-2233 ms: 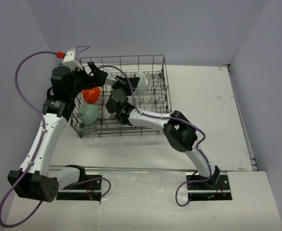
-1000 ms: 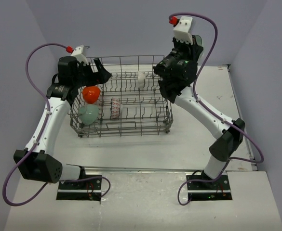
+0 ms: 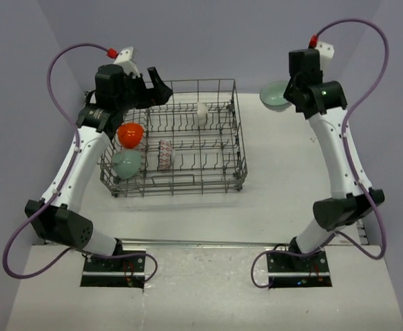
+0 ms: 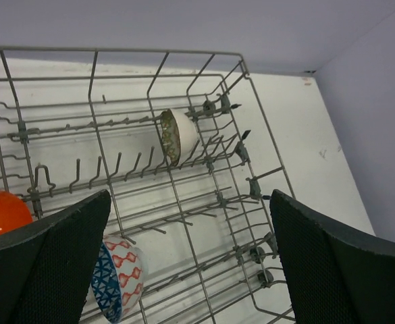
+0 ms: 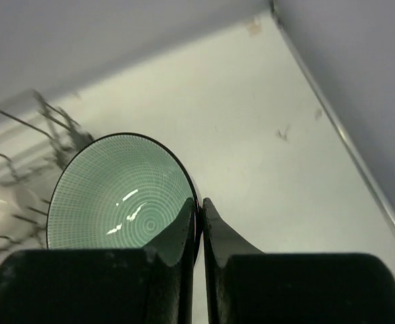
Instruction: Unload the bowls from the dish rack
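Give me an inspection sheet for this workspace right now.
Surface: white table, faint marks.
Job's things: dish rack holds orange bowl, mint bowl, patterned bowl, whitish bowl; held mint bowl is outside it, to its right.
Clutter: nothing seen.
Grippers: left gripper open above the rack's left end; right gripper shut on the held bowl's rim.
Cables: purple cables arc from both arms, away from the rack.
Surroundings: plain lavender walls.

The grey wire rack holds an orange bowl and a mint bowl at left. A patterned bowl and a white bowl stand on edge. A second mint bowl hangs right of the rack, its rim pinched by the right gripper.
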Robot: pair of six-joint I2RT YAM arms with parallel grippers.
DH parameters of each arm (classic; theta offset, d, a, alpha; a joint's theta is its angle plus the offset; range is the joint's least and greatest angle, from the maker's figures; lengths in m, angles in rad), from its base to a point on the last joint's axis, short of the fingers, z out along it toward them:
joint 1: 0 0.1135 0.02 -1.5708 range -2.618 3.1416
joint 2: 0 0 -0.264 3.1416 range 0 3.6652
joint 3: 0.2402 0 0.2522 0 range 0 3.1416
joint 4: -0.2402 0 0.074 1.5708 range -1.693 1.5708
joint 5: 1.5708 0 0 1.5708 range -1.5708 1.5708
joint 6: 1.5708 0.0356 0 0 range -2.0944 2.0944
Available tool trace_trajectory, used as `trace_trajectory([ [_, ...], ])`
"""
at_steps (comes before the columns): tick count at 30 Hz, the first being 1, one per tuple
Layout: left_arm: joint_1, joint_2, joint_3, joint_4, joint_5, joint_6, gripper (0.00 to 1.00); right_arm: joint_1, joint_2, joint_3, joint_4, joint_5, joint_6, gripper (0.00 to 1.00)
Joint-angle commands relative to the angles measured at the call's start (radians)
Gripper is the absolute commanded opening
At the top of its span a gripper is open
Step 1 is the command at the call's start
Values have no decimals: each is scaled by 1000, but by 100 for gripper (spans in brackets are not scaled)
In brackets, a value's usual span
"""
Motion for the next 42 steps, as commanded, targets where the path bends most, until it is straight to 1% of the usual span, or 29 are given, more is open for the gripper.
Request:
trace_trajectory([
  [1, -63, 67, 99, -110, -124, 53, 100, -125, 73, -4, -310, -228, 163, 0],
  [3, -77, 101, 133, -166, -155, 65, 100, -227, 92, -49, -327, -343, 198, 0],
  [5, -93, 142, 173, -199, -172, 69, 100, -299, 93, -136, -316, -409, 220, 0],
  [6, -94, 164, 185, -206, -175, 68, 100, -314, 86, -177, -264, -427, 217, 0],
  [8, -102, 190, 214, -219, -180, 66, 100, -368, 101, -241, -252, -473, 235, 0],
  [16, -129, 294, 288, -230, -160, 53, 100, -426, 202, -301, -203, -549, 217, 0],
  [17, -129, 314, 294, -227, -132, 50, 100, -429, 219, -304, -187, -546, 208, 0],
  [20, -137, 355, 322, -218, -129, 37, 100, -433, 245, -327, -149, -550, 191, 0],
  [23, -139, 408, 409, -249, -123, 25, 100, -433, 293, -311, -147, -533, 185, 0],
  [25, -139, 461, 478, -264, -111, 4, 100, -434, 328, -296, -146, -491, 183, 0],
  [26, -139, 475, 486, -256, -92, -3, 100, -434, 333, -301, -115, -481, 177, 0],
  [28, -139, 483, 491, -235, -89, -29, 100, -436, 354, -295, -98, -455, 176, 0],
  [32, -139, 509, 498, -197, -39, -52, 100, -440, 395, -279, -23, -377, 145, 0],
  [37, -139, 526, 500, -181, -20, -64, 100, -443, 448, -232, 18, -348, 117, 0],
  [40, -139, 543, 503, -186, 4, -81, 100, -443, 458, -230, 83, -328, 75, 0],
  [42, -139, 541, 488, -181, 12, -92, 100, -443, 466, -235, 93, -328, 44, 0],
])
